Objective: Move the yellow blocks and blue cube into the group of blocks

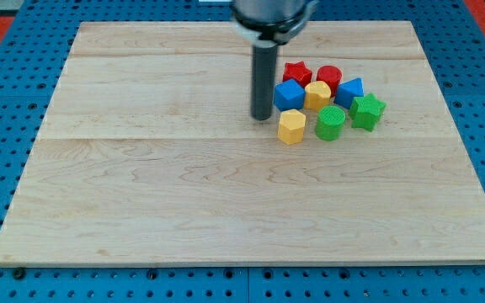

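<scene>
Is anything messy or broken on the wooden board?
Nothing stands out. All eight blocks sit bunched together near the view's upper right of the wooden board. My tip rests just left of the blue cube and the yellow block. Nothing looks tipped or damaged.

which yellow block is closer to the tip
The lower yellow block, at the cluster's bottom-left edge, just right of my tip. The other yellow block sits deeper in the cluster, between the blue blocks.
</scene>
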